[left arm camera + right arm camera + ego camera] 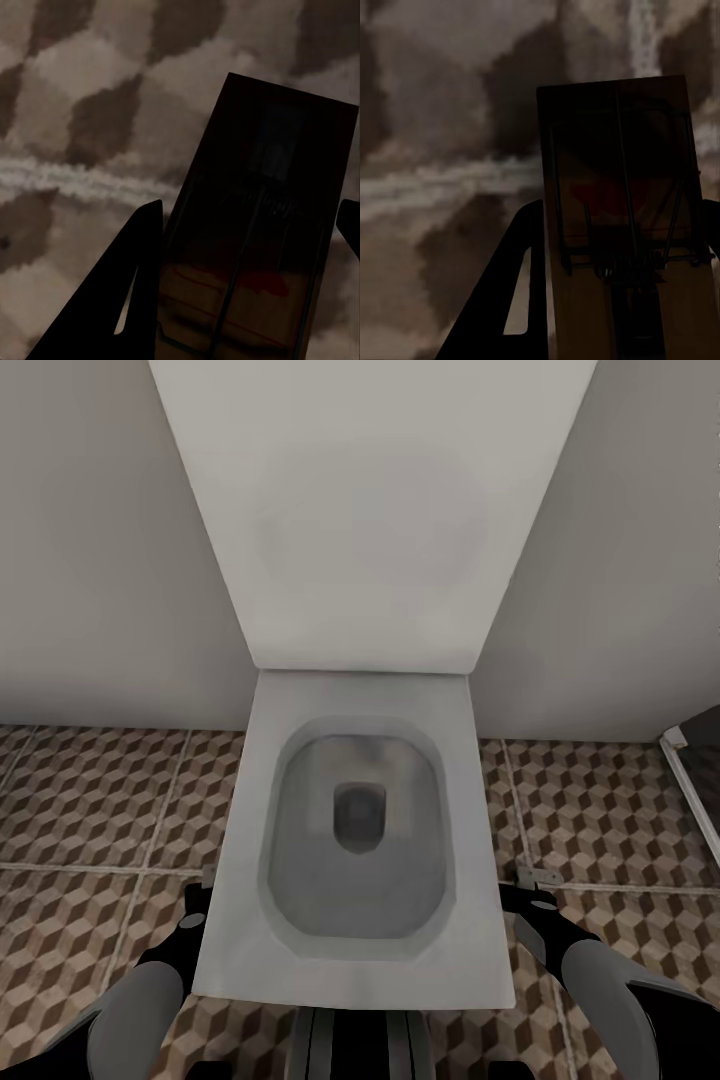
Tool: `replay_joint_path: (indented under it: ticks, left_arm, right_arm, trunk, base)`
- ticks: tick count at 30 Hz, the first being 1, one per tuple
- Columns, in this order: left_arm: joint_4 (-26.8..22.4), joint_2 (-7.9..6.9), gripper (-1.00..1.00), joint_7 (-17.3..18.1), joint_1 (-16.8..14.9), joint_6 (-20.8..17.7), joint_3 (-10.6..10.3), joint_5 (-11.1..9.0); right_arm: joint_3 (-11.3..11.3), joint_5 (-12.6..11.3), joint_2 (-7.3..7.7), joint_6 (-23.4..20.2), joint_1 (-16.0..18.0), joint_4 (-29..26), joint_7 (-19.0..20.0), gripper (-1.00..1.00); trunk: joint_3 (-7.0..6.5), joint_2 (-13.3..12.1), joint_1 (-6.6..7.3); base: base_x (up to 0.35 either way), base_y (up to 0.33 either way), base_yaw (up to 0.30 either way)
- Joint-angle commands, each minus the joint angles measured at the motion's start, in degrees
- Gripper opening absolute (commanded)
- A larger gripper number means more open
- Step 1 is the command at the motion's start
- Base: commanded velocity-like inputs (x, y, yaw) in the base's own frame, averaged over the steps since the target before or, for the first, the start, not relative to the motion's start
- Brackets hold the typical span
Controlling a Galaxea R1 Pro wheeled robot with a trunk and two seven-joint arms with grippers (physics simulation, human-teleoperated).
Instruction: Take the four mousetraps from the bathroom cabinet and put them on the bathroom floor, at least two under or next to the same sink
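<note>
I hold one mousetrap in each hand, low over the bathroom floor (90, 800) of cube-patterned tiles. My left gripper (200, 905) is shut on a mousetrap (207, 877) at the toilet's left side. In the left wrist view that dark wooden mousetrap (270, 225) lies between the fingers of the left gripper (251, 217). My right gripper (535, 910) is shut on another mousetrap (538, 877) at the toilet's right side. The right wrist view shows this mousetrap (622, 187) with its wire spring inside the right gripper (622, 217). The cabinet and the sink are out of view.
A white toilet (240, 920) with its lid (370, 510) raised stands straight ahead between my arms, against a pale wall (90, 560). A dark opening with a white frame (685, 780) is at the right edge. Tiled floor lies open on both sides of the toilet.
</note>
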State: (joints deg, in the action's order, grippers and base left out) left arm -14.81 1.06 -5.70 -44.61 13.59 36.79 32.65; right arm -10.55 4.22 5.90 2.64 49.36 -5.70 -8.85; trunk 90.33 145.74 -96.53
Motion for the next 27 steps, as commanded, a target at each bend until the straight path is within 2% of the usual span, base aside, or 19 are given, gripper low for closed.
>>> replay_joint_path:
  ticks: [1, 17, 27]
  left_arm:
    - [0.0, 0.02, -1.0, -0.4, 0.0, 0.2, 0.3, 0.7]
    - [0.1, -0.27, -1.0, 0.1, 0.0, -0.2, 0.3, 0.7]
    - [0.1, -2.84, -1.0, 0.2, 0.0, -0.5, 0.4, 0.6]
  right_arm:
    - [-0.5, 0.4, -0.01, 0.3, 0.0, 0.1, 0.1, -1.0]
    - [-0.4, 0.5, -0.23, 0.5, 0.0, 0.0, 1.0, -1.0]
    - [-0.2, 0.9, -0.54, 1.1, 0.0, -0.6, 1.5, -1.0]
  trunk:
    - [0.03, 0.0, 0.01]
    - [0.03, 0.0, 0.01]
    - [0.03, 0.0, 0.01]
  base:
    - [0.0, -0.011, 0.0]
    - [0.0, -0.002, 0.0]
    - [0.0, 0.0, 0.0]
